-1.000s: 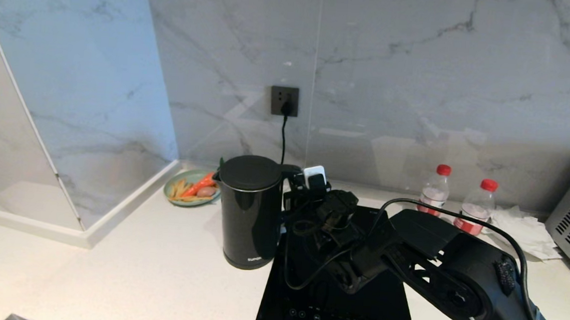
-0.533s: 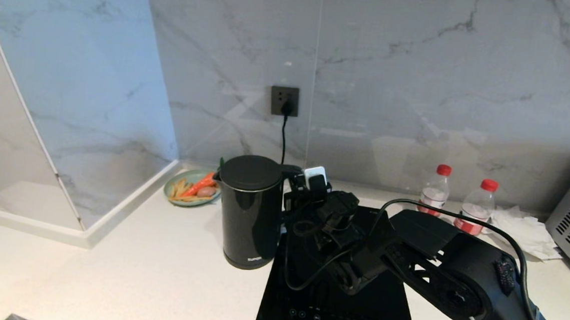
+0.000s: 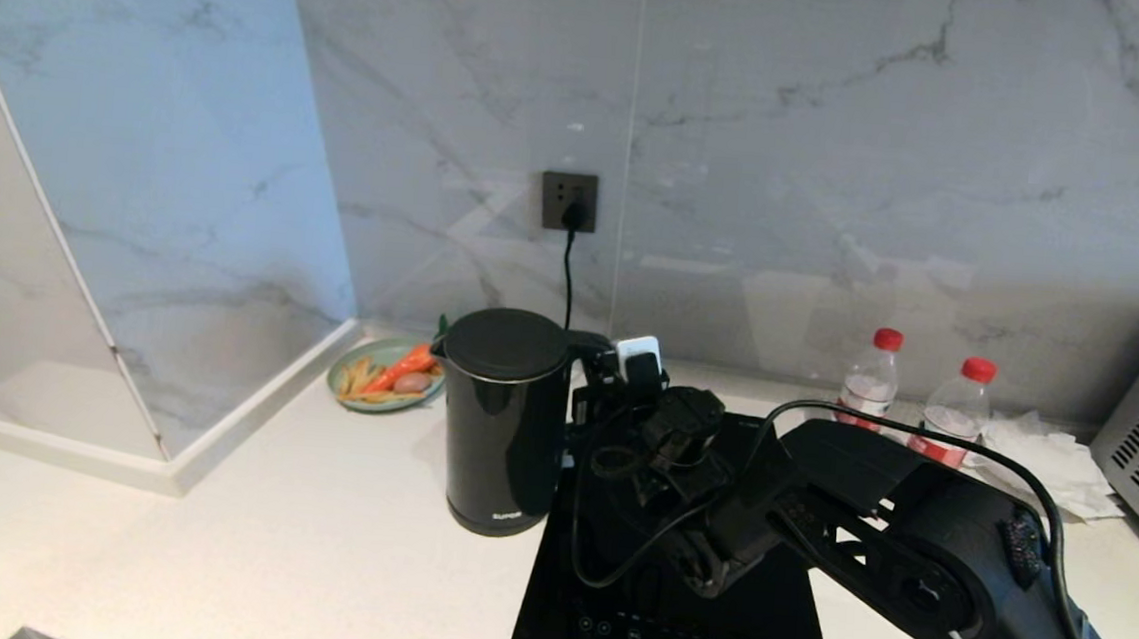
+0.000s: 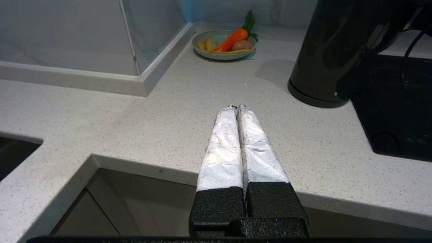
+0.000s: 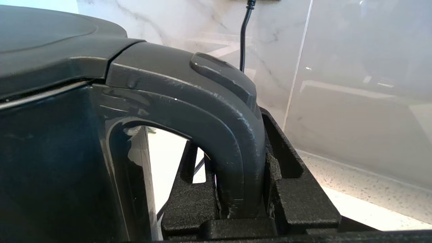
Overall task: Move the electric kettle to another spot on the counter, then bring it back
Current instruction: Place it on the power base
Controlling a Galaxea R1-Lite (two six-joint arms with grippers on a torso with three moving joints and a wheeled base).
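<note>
One kettle (image 3: 505,420), two bottles (image 3: 867,378) (red caps), one plate (image 3: 350,371), one cooktop (image 3: 669,617)

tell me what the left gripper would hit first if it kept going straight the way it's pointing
Probably nothing soon: the shut left gripper points across bare white speckled counter, roughly toward the green plate of carrot and fries by the wall. The tall glossy black kettle stands off to one side of that line. Depth is uncertain.
</note>
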